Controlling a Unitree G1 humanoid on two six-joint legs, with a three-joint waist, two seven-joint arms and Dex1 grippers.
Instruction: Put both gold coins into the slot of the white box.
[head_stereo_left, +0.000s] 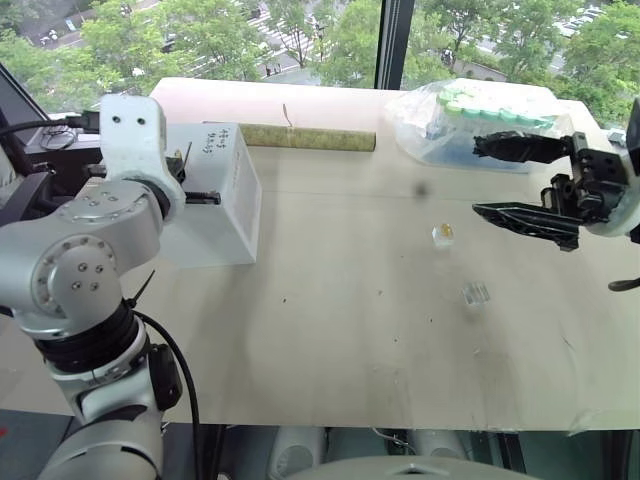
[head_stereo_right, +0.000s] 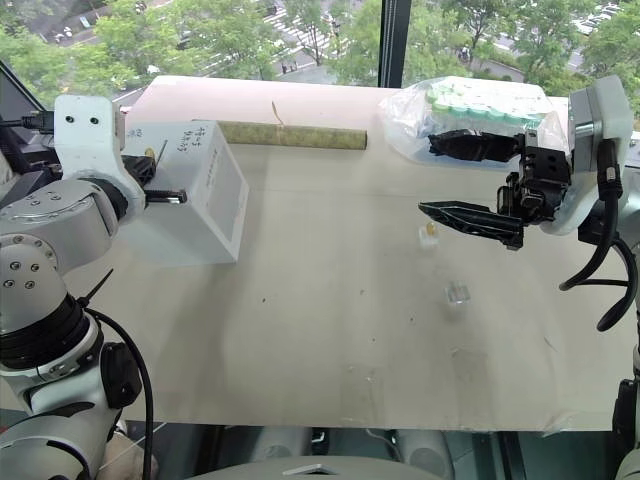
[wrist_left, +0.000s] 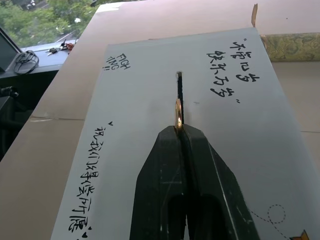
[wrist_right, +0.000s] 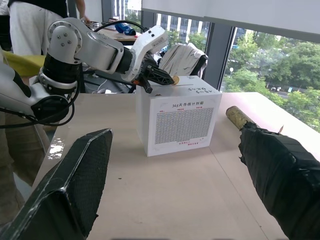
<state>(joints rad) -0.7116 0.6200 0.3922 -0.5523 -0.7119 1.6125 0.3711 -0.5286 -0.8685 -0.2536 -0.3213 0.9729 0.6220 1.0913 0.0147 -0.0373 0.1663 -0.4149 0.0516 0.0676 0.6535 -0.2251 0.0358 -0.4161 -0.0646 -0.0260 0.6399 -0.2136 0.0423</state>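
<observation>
Left jaws pinch gold coin (wrist_left: 178, 114) edge-on at the slot (wrist_left: 179, 95) (right jaws agape).

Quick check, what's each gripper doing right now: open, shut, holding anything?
Left gripper: shut on a gold coin, held edge-on at the slot of the white box.
Right gripper: open, holding nothing.

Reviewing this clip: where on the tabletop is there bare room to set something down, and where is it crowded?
Bare: the wide near strip of the table, and the middle between the white box and the two clear plastic pieces. Crowded: the far edge, with the roll and the bag of tubes, where the right gripper hangs open.
</observation>
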